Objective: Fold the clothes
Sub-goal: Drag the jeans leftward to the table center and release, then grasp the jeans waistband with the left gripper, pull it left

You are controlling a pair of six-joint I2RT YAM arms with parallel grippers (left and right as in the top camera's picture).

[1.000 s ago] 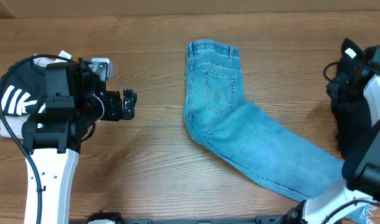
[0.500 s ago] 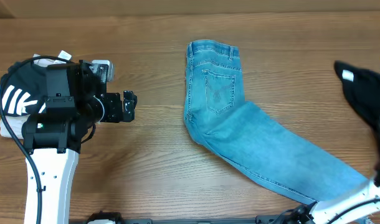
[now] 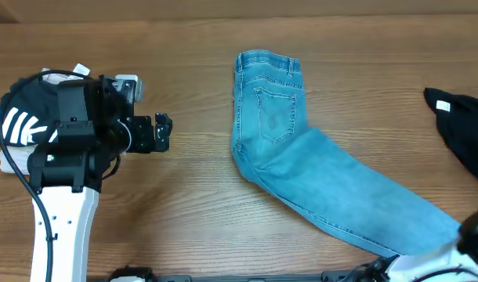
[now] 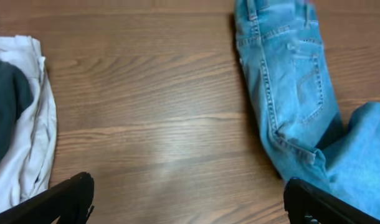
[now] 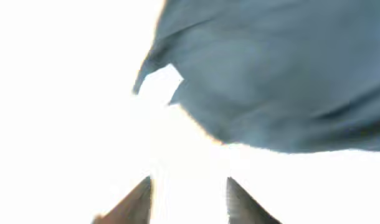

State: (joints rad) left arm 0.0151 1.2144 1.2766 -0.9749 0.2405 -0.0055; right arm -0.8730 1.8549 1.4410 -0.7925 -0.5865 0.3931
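1. Table (image 3: 200,211): a wood top that carries every item.
2. Jeans (image 3: 302,164): light-blue, at centre. The waistband lies toward the far edge with a back pocket facing up. The legs lie together and run to the near right corner. They are not yet folded across their length, and nothing grips them.
3. Right arm (image 3: 476,233): a second ago it stood over the dark clothing at the right edge. Now only a part shows at the near right corner, beside the jeans' hem.
4. Black garment (image 3: 462,117): it lies slack at the right edge, clear of the jeans and held by nothing. Judgement: it has been set aside, and the jeans are the piece in hand.
5. Side pile (image 4: 22,124): white and dark cloth, unchanged.
6. Left gripper (image 3: 164,133): unmoved over bare wood between the pile and the jeans, fingers spread wide and empty.
7. Right gripper (image 5: 189,202): the wrist view is washed out by glare. The fingertips stand apart with nothing between them. Blurred blue-grey cloth lies beyond; which piece it is cannot be told.
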